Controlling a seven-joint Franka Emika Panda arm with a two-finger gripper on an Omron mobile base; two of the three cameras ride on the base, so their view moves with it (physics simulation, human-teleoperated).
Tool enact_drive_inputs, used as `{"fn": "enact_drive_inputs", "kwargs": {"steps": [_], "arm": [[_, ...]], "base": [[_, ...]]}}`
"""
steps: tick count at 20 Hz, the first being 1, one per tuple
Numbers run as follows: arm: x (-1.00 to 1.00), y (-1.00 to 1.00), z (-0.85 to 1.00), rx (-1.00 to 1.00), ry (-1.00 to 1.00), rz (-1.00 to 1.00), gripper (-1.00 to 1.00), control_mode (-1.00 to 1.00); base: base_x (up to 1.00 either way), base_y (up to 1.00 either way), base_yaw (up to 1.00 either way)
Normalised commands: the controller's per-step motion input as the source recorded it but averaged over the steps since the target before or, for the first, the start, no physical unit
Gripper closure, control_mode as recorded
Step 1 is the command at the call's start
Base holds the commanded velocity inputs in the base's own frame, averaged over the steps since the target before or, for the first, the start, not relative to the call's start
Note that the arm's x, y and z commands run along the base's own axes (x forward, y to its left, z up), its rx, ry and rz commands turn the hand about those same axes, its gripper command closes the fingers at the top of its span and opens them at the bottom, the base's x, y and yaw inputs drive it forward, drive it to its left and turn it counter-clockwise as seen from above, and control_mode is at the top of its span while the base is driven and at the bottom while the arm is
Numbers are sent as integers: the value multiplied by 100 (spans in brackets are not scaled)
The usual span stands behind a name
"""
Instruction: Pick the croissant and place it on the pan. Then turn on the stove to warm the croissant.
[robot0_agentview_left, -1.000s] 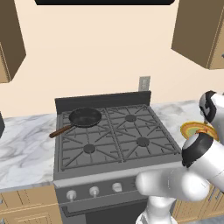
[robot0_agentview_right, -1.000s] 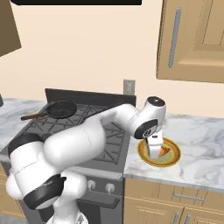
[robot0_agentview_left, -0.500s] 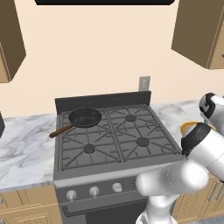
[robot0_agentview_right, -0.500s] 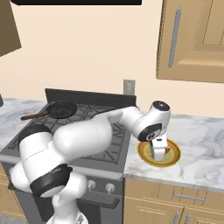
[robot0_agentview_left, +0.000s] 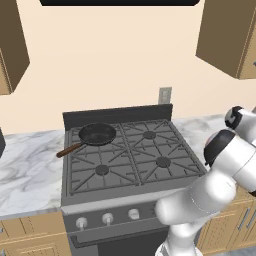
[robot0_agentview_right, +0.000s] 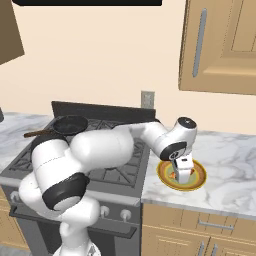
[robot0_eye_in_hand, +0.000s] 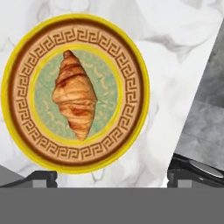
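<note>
The small golden-brown crescent croissant (robot0_eye_in_hand: 75, 95) lies in the green middle of a round yellow-rimmed plate with a brown key-pattern band (robot0_eye_in_hand: 139, 70), which sits on the white marble counter (robot0_agentview_right: 227, 160) just right of the dark grey four-burner gas stove (robot0_agentview_left: 131, 159). The white arm's two-finger gripper (robot0_agentview_right: 182, 173) hangs directly over the plate, its dark fingertips (robot0_eye_in_hand: 44, 177) spread wide apart with nothing between them; from the hand view they seem to be above the pastry rather than touching it. The small round black frying pan with a thin reddish-brown handle (robot0_agentview_left: 96, 134) rests on the stove's rear left burner, well apart from the plate.
</note>
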Motion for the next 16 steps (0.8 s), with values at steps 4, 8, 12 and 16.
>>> {"fn": "enact_drive_inputs", "kwargs": {"steps": [4, 8, 12, 16], "arm": [[23, -4, -16, 1, 0, 2, -100, -100], [18, -13, -15, 2, 0, 1, -100, -100], [16, -15, -13, 2, 0, 1, -100, -100], [17, -15, -11, 2, 0, 1, -100, -100]], "base": [[0, 0, 0], [0, 0, 0], [0, 0, 0], [0, 0, 0]]}}
